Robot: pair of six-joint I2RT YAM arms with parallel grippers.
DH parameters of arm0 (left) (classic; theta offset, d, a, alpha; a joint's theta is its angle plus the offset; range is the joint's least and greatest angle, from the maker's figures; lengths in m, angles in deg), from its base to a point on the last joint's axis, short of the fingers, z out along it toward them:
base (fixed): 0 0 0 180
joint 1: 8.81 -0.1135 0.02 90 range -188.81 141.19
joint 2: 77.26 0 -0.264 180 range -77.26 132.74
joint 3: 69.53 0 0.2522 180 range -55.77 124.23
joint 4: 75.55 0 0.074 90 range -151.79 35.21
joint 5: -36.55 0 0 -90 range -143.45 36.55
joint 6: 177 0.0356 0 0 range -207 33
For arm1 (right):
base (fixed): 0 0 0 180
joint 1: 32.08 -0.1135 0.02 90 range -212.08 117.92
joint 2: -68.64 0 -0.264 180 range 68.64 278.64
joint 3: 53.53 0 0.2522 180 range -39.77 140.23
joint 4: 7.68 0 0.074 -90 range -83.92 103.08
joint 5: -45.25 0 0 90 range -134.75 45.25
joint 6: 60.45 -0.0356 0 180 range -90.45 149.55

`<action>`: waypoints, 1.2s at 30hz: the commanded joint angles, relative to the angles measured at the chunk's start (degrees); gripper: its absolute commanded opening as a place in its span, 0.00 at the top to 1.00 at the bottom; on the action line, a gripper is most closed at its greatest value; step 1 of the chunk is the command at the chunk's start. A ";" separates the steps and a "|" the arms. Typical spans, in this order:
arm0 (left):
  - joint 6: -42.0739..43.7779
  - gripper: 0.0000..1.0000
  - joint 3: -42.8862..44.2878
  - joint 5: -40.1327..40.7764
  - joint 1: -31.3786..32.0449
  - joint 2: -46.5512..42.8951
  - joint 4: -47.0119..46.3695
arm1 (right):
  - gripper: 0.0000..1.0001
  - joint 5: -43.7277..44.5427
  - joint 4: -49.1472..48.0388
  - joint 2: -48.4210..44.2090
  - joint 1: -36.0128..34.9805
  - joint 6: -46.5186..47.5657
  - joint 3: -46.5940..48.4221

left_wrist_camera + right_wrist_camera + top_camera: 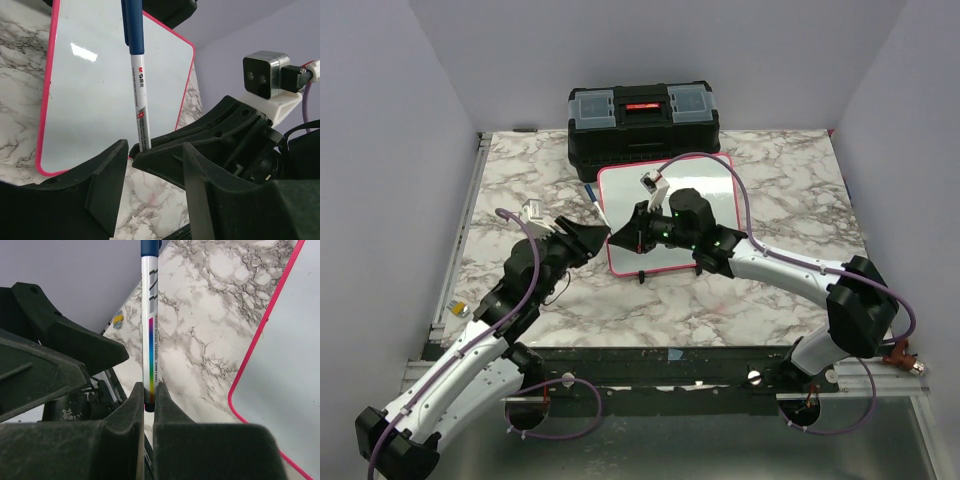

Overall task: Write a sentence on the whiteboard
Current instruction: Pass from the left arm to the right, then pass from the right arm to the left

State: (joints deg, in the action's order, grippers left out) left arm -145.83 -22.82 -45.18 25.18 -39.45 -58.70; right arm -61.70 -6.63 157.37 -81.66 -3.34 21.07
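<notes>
The marker (139,85) shows a small "M&G" logo in the left wrist view, printed along its white barrel just under the blue cap, toward 12 o'clock; the 2 characters after it are too small to read. In the right wrist view, fine print beside the rainbow stripe (151,352) reads roughly "WHITE BOARD MARKER". The sticker (117,320) at 8 o'clock is illegible.

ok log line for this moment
right gripper: shut on blue-capped white marker | left gripper: open, near it | pink-framed whiteboard: no writing visible

Toolbox (643,122) blocks rear of whiteboard (710,178); open table (800,185) on its R side.
</notes>
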 commanded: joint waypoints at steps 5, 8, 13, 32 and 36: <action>4.62 0.39 1.08 1.59 0.29 -2.17 2.93 | 0.99 1.37 2.28 -1.69 0.10 2.95 0.42; 5.59 0.31 1.23 2.16 0.30 -2.71 3.49 | 0.99 1.75 2.90 -2.47 0.10 3.62 0.12; 7.90 0.22 2.82 2.21 0.28 -2.78 5.24 | 0.99 2.69 3.30 -4.29 0.10 4.41 -1.37; 26.60 0.02 15.23 -0.03 -1.25 -1.40 23.56 | 0.99 -1.40 8.21 -9.95 0.11 10.53 -4.87; 28.95 0.02 21.41 -6.51 -4.71 2.35 30.32 | 0.99 -3.46 8.23 -10.50 0.10 11.74 -6.04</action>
State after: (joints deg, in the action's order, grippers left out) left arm -121.70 -7.60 -44.96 23.76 -40.44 -37.74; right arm -61.88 0.10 148.49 -81.61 5.91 16.74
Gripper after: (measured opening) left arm 0.984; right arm 0.045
